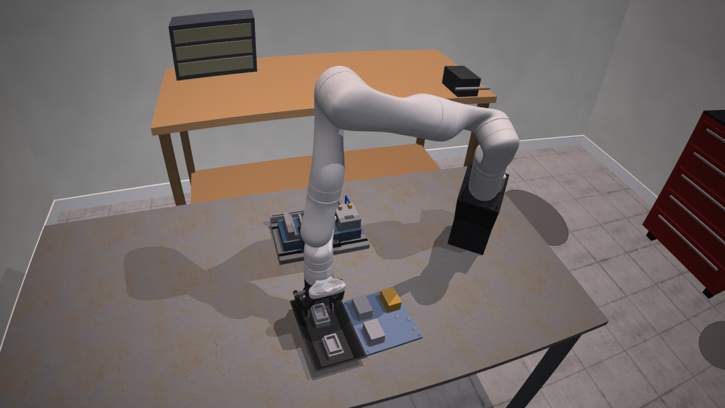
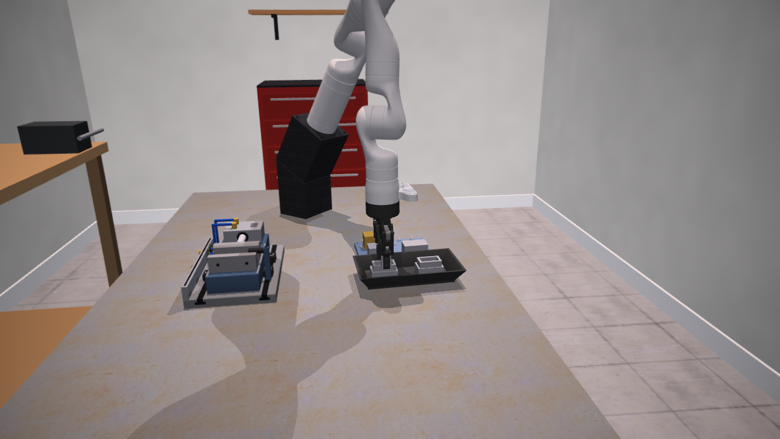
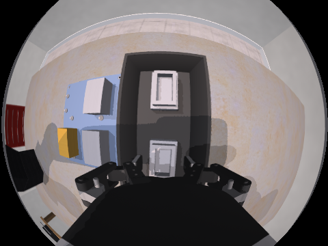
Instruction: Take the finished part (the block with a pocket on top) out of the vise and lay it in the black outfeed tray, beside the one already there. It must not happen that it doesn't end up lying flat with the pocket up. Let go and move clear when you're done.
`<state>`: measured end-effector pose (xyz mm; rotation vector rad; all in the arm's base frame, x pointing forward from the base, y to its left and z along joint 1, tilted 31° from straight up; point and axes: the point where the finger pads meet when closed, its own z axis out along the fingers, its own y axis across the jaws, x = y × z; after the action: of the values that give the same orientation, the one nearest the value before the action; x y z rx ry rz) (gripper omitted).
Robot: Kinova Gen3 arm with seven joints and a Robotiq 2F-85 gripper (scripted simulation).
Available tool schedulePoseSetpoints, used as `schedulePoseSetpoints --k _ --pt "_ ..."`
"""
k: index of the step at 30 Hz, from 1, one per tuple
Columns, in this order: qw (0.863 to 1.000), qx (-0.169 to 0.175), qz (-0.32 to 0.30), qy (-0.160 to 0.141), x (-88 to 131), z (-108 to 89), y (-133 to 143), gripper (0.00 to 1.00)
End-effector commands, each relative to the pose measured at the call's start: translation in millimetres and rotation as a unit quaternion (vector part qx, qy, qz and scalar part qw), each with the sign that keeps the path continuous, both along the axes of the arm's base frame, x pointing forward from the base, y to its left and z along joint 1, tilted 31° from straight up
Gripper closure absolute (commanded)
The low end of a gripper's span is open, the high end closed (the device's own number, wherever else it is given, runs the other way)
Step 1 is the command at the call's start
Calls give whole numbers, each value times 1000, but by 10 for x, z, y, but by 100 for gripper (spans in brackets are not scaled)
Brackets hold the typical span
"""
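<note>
a red drawer cabinet (image 1: 681,223) (image 2: 263,136) (image 3: 15,126) near grey walls (image 1: 405,30) (image 2: 463,82) (image 3: 164,7).

Part (image 1: 320,315) (image 2: 375,269) (image 3: 163,160): light grey, rectangular, stepped, with the pocket facing up. Sits level in the tray, at bottom centre in the top view and lower centre in the wrist view; partly hidden.

Second part (image 1: 333,345) (image 2: 429,266) (image 3: 165,89): matching form, pocket up, upper centre in the wrist view. The two are in line, with a gap between them.

Tray (image 1: 350,337) (image 2: 414,278) (image 3: 199,102): black, rectangular, sloped walls, upright on the table, right of centre in the exterior view.

Vise (image 1: 348,233) (image 2: 234,281): blue body, grey jaws, grey base; left of centre in the exterior view, partly hidden in the top view.
</note>
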<state>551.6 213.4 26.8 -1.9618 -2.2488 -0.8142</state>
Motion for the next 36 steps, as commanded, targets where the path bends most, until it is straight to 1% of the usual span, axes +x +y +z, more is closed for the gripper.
schedulePoseSetpoints --k 1,11,15,19,21,25,36 --pt "1000 -2 7 -6 16 9 22 33" --pt "1000 -2 7 -5 4 31 10 33" --pt "1000 -2 7 -5 -21 102 -23 33" --pt "1000 -2 7 -5 -66 228 -83 33" --pt "1000 -2 7 -5 -66 228 -83 33" --pt "1000 -2 7 -5 -128 403 -166 33" --pt "1000 -1 7 -5 -329 966 -434 33"
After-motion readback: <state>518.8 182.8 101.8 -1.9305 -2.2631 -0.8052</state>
